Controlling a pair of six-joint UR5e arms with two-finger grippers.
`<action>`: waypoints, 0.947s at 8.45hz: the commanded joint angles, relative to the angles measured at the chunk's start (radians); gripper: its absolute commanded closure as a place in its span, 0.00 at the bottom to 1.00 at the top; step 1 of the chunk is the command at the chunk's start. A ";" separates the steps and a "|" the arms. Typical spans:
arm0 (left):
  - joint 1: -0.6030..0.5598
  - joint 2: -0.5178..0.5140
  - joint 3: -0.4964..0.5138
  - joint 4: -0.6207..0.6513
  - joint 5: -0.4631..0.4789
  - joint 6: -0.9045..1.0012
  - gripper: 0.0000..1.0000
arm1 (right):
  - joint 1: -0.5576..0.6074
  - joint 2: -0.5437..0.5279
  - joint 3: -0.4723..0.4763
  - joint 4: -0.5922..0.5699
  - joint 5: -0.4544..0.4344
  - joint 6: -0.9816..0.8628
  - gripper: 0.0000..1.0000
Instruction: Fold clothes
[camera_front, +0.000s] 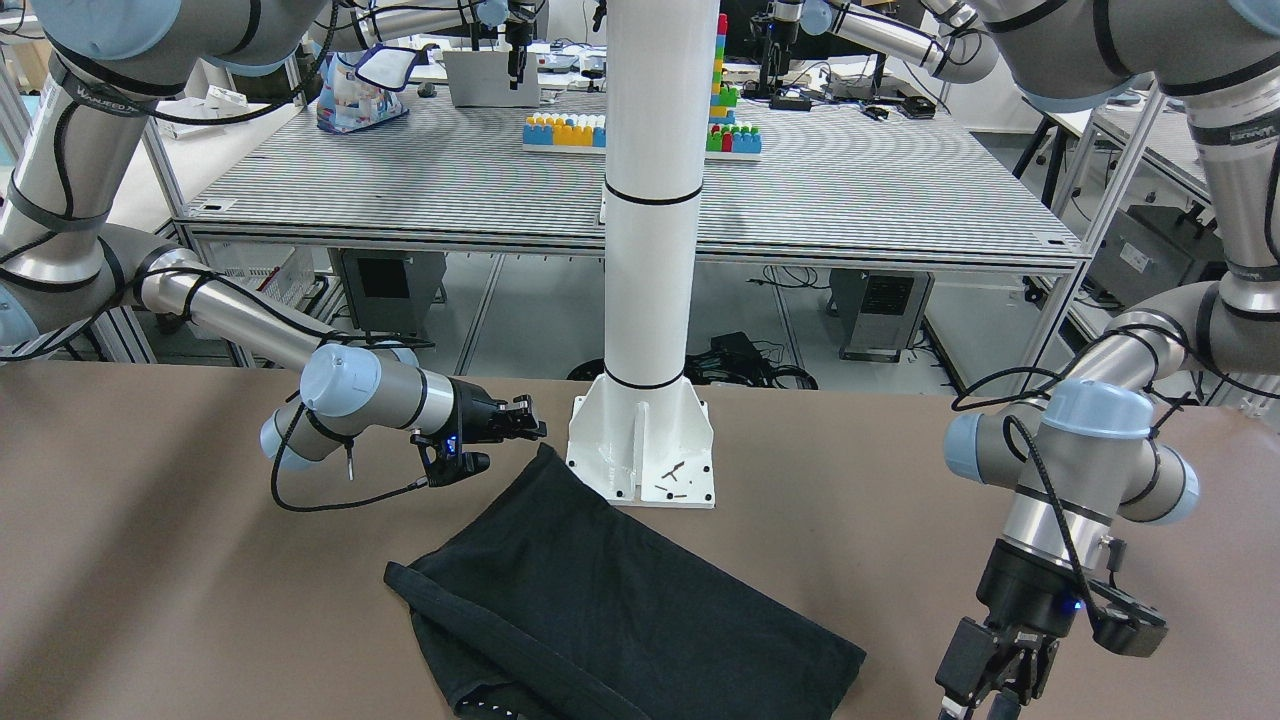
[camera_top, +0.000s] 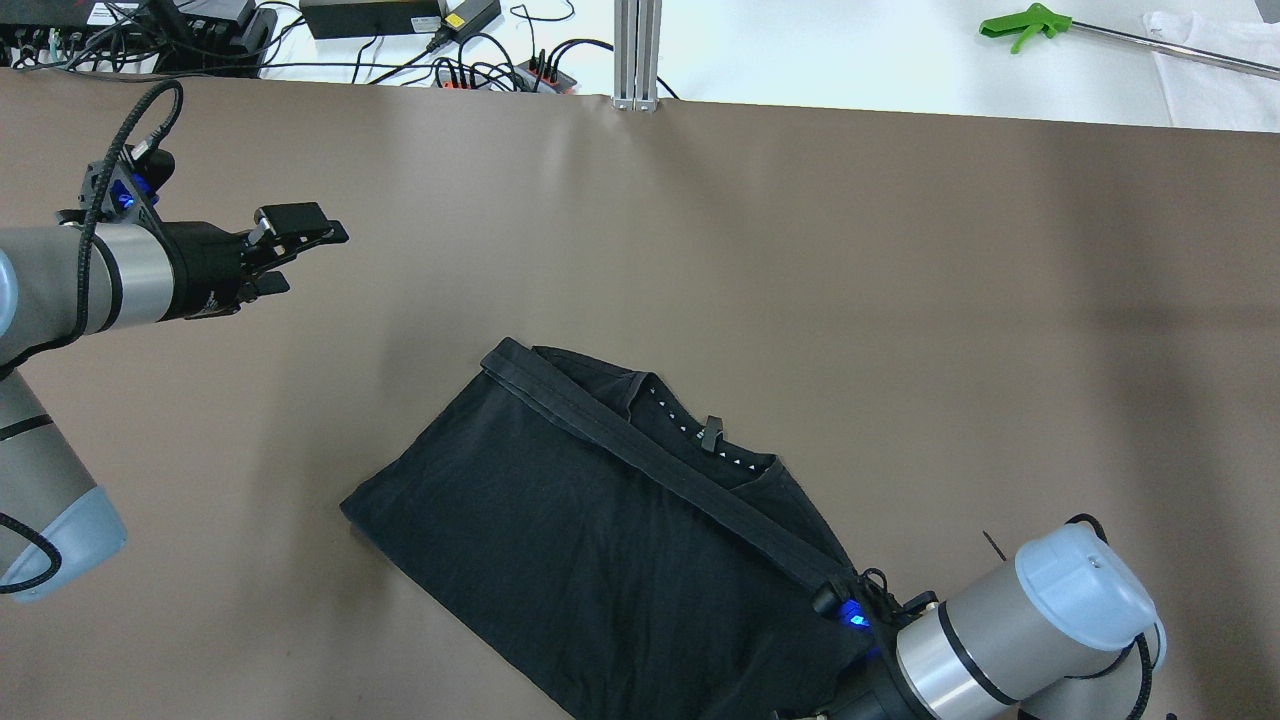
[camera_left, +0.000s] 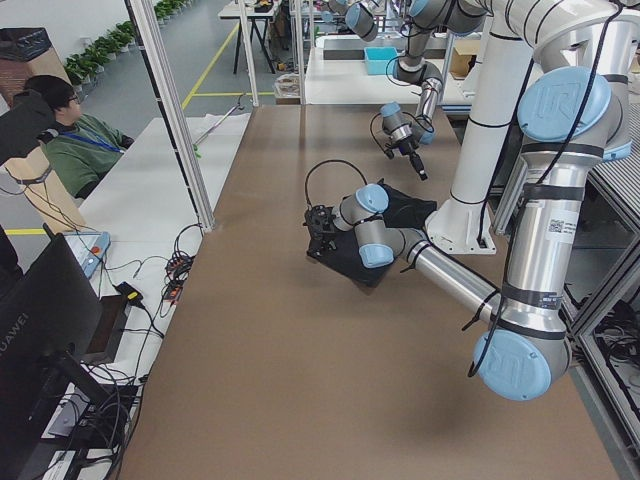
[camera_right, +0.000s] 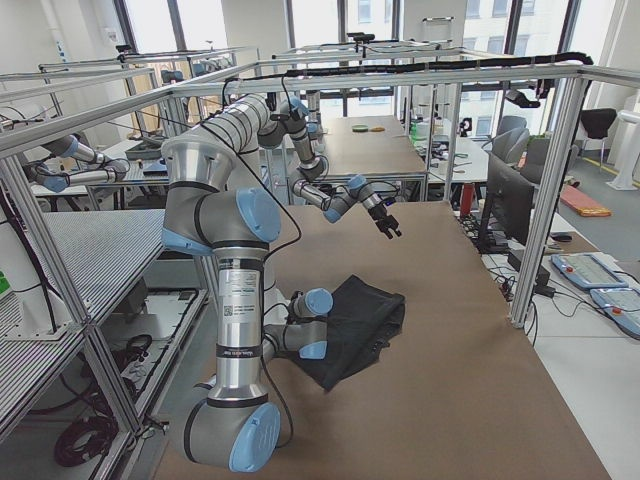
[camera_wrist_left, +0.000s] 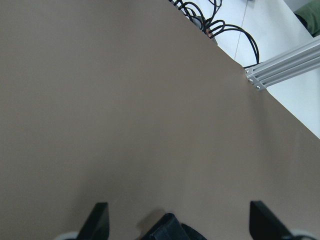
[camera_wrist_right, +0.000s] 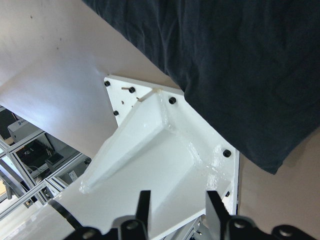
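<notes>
**Q:** Fig. shows what? Where's the black garment?

**A:** Flat on the brown table, partly folded. A hem band runs diag. across the top, w/ the collar showing just beyond it. One corner lies just beside the white pillar base.

**Q:** And the right gripper?

**A:** Low over the table, near one end of the hem band. Wrist view: jaws parted by a narrow gap, nothing btw. them.

**Q:** The left gripper?

**A:** Over bare table, well apart from the garment. Jaws wide, empty.
</notes>
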 joint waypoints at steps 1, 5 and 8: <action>0.073 -0.001 -0.031 0.003 -0.019 -0.007 0.00 | 0.163 -0.004 0.003 -0.005 0.008 -0.002 0.05; 0.279 0.113 -0.094 -0.014 0.065 -0.071 0.00 | 0.330 -0.011 -0.005 -0.035 0.011 -0.004 0.05; 0.392 0.216 0.004 -0.297 0.176 -0.070 0.00 | 0.370 -0.013 0.000 -0.035 0.011 -0.002 0.05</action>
